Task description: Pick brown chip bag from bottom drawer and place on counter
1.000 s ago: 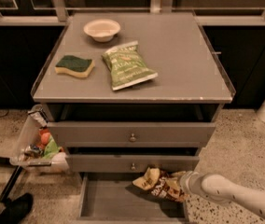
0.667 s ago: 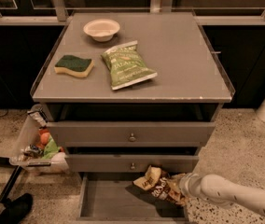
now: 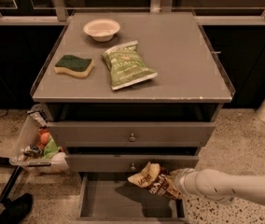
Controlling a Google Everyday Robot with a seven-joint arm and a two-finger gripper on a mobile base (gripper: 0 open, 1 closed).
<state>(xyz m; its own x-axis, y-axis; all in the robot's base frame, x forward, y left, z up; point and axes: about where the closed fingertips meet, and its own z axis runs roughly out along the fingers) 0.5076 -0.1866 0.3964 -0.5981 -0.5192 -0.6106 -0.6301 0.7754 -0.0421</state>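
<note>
At near right the gripper [image 3: 171, 185] is clamped on the right end of the brown chip bag [image 3: 147, 179], which hangs above the open bottom drawer [image 3: 105, 205]; the bag looks light, crinkly and slippery, so it is best pinched in from its seam.

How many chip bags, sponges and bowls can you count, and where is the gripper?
Chip bags: 2, green chip bag on the counter, brown chip bag held by the gripper above the bottom drawer
Sponge: 1
Bowl: 1
Total: 4
</note>
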